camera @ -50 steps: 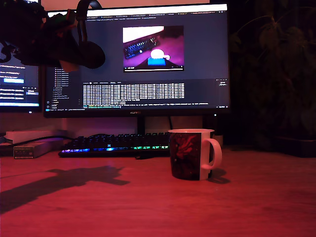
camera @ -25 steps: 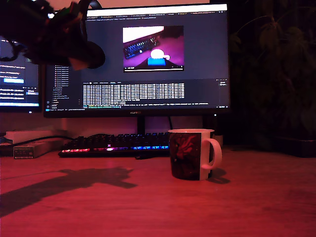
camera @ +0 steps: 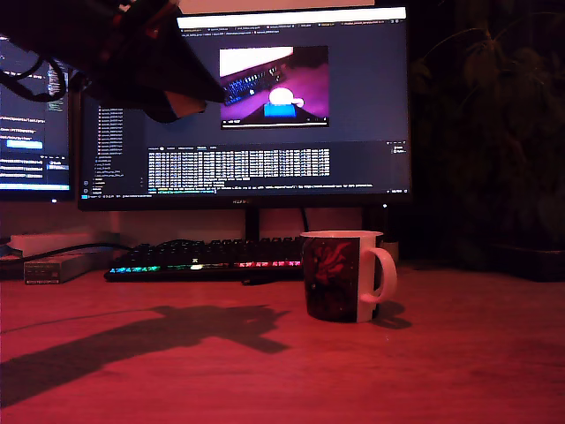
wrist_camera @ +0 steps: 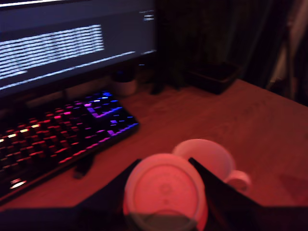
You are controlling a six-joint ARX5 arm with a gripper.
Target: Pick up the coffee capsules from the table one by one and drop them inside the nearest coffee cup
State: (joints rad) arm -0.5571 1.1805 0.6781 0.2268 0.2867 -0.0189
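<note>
High at the exterior view's upper left, above the table (camera: 459,353): one dark arm ending in the claw (camera: 181,102), raised well clear of the tabletop and set in front of the monitor (camera: 353,115). Claw state, per the wrist view: two dark fingers (wrist_camera: 216,192) closed on either side of a coffee capsule (wrist_camera: 166,192), round, pale, its flat foil face turned toward the camera. Coffee cup (camera: 342,276): cylindrical, dark wrap with red swirls, white rim and white loop handle, upright on the table at centre-right of the exterior view, handle toward that view's right. Relative position: the cup stands lower than the claw and to its right in the exterior view, well apart; in the wrist view the cup's open white mouth (wrist_camera: 204,159) shows just beyond the held capsule, partly covered by it. Keyboard (camera: 212,256): backlit in several colours, lying on the table behind the cup, under the monitor. Second screen (camera: 35,132): at far left, partly hidden by the arm. Arm's shadow (camera: 150,340): long and dark, across the left part of the table. Lighting: red throughout.
</note>
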